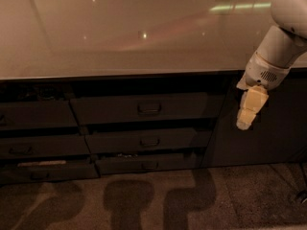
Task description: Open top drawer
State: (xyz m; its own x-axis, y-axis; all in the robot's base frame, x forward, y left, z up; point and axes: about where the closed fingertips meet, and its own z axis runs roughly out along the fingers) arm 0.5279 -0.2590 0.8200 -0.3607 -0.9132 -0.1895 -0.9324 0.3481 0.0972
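Observation:
The top drawer is the widest dark grey front in the middle column, just under the counter edge, with a small loop handle at its centre. It stands slightly out from the cabinet face. My gripper hangs from the white arm at the right, pointing down in front of the dark cabinet door. It is to the right of the drawer, about level with it, and not touching it.
A glossy pale countertop fills the upper half. Two narrower drawers sit below the top one, and more drawers stand at the left, some ajar. Carpeted floor lies in front, with shadows on it.

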